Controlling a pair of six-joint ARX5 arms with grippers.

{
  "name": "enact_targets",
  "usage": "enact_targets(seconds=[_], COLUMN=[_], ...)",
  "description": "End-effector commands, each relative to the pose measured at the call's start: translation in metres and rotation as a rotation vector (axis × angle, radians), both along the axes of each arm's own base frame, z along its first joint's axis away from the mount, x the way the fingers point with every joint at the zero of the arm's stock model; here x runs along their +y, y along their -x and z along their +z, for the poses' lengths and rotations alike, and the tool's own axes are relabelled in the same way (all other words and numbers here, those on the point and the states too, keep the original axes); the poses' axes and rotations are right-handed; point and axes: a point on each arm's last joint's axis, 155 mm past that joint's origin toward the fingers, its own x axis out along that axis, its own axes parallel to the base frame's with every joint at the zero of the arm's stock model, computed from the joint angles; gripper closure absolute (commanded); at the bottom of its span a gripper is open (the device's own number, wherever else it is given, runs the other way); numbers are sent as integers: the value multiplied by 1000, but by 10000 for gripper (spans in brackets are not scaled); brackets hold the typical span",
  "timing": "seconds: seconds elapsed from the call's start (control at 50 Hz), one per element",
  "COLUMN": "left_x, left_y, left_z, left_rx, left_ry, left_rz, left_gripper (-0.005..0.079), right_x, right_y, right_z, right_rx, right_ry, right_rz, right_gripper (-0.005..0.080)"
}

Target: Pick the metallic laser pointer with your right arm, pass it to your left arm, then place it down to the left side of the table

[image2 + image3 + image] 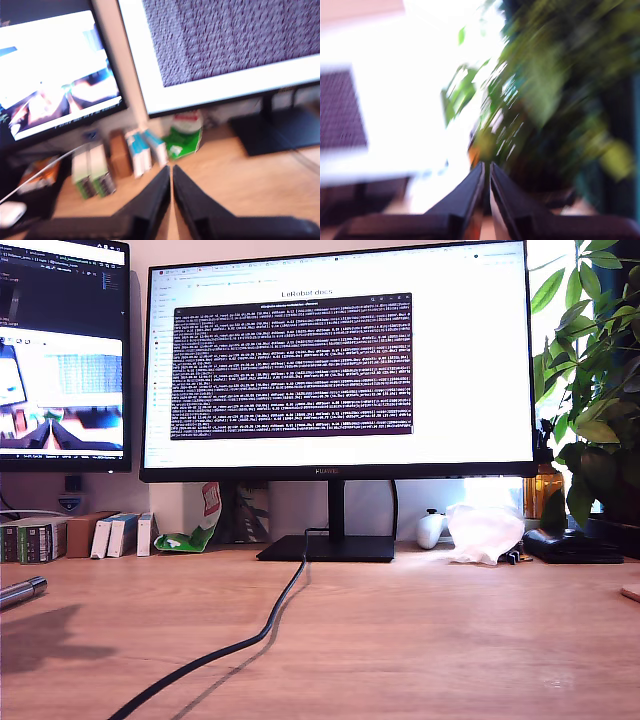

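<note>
The metallic laser pointer [22,592], a short silver cylinder, shows at the exterior view's far left edge, low over the wooden table [420,640], partly cut off by the frame. A dark shadow lies on the wood just below it. Neither arm appears in the exterior view. My first gripper [171,169] is shut with nothing between its black fingers, raised and facing the monitors and small boxes. My second gripper [486,165] is also shut and empty, facing the leafy plant in a heavily blurred picture. The pointer is in neither wrist view.
A black cable [250,630] runs from the monitor stand [330,548] toward the table's front. Small boxes [110,535] and a green-white pouch [195,525] line the back at the exterior view's left. A crumpled white bag [483,533] and a plant [590,390] stand at its right.
</note>
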Motion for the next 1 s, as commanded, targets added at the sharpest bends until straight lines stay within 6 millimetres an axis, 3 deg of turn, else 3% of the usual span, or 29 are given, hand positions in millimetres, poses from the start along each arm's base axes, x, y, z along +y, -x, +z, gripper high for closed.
enact_targets(seconds=[0.0,0.46,0.6,0.9,0.98], left_x=[2,39,43,46,46], left_y=[4,19,21,25,26], left_z=[1,-39,-39,-72,-79], left_rx=[-32,-50,-46,80,107], left_ry=[7,45,59,18,19], left_rz=[1,130,142,152,152], left_gripper=[766,766,766,766,766], right_x=[5,17,14,-2,-3], right_y=[-1,-9,-12,-13,-12], right_z=[0,-25,-38,-61,-82], right_rx=[-16,-8,7,101,182], right_ry=[22,137,132,78,43], right_rz=[23,77,61,-17,-18], right_gripper=[734,734,734,734,734])
